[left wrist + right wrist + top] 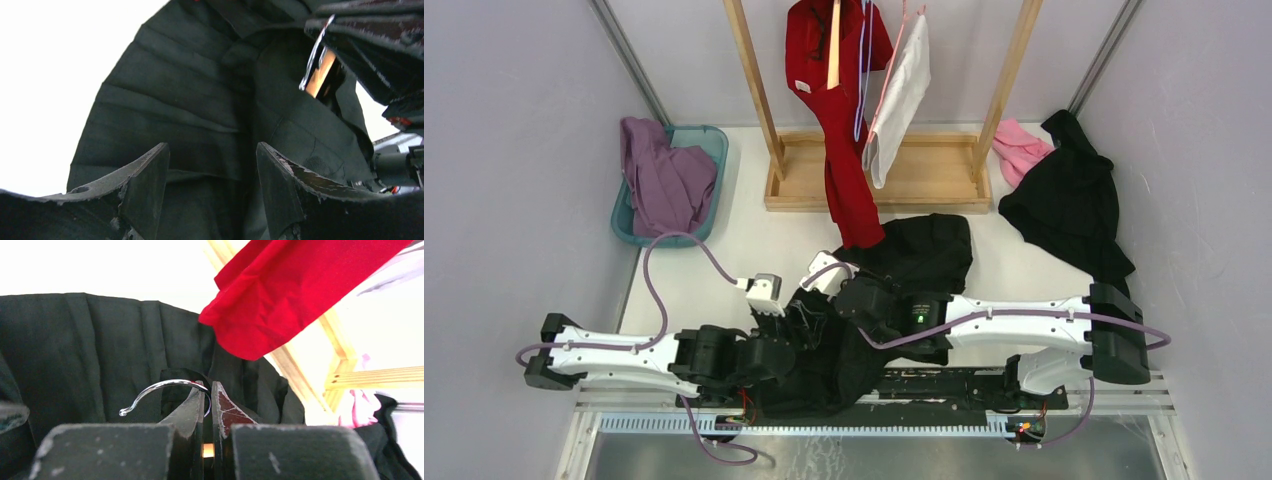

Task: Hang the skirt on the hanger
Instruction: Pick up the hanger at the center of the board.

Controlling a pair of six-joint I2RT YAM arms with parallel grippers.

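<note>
The black pleated skirt (924, 250) lies bunched at the middle of the table, with both wrists above it. My right gripper (207, 385) is shut on the hanger, whose chrome hook (160, 386) curls out to the left of the fingers. A bit of its wood (207, 450) shows between the jaws. The skirt (75, 350) fills the background behind it. My left gripper (212, 145) is open, its fingers wide apart and facing folds of the skirt (175, 100). The hanger's wood and metal (319, 75) show at the upper right of the left wrist view.
A wooden rack (879, 170) stands at the back with a red garment (844, 150) and a white one (899, 90) hanging from it. A teal basket (714, 140) holds purple cloth (664, 180) at the left. A black garment (1069, 200) and pink cloth (1021, 145) lie at the right.
</note>
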